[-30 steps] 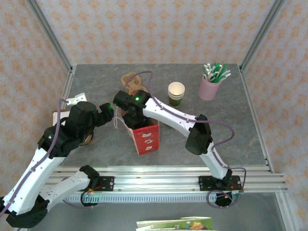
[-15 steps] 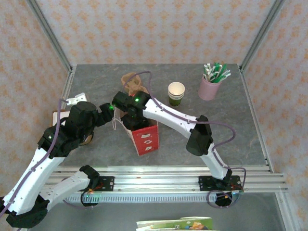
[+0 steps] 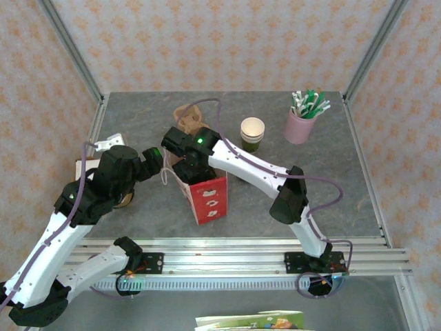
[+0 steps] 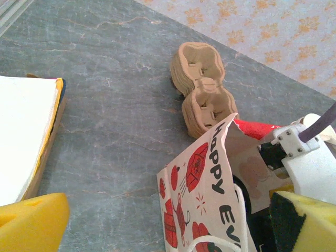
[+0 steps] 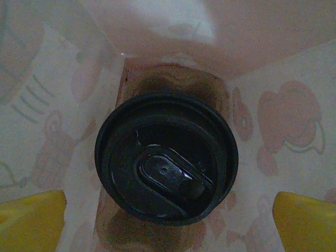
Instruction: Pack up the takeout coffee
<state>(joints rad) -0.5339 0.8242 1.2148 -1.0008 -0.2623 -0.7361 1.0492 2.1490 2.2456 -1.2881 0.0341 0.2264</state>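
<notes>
The takeout coffee (image 5: 166, 157) stands upright in the red-and-white paper bag (image 3: 207, 196), its black lid facing up; the cup body is hidden under the lid. My right gripper (image 5: 168, 226) reaches down into the bag (image 4: 210, 178) and is open, with a yellow fingertip (image 5: 31, 220) on each side of the lid and apart from it. In the top view the right gripper (image 3: 186, 165) sits in the bag's mouth. My left gripper (image 3: 157, 160) is at the bag's left rim. The left gripper (image 4: 168, 226) is open, and the bag's printed wall lies beyond its wide-set pads.
A stack of brown cup carriers (image 3: 187, 117) lies just behind the bag. A lidless green cup (image 3: 252, 134) and a pink holder of straws (image 3: 302, 117) stand at the back right. A white pad (image 4: 21, 136) lies on the left of the grey table.
The right wrist has risen slightly over the bag's mouth. The left arm has stayed where it was.
</notes>
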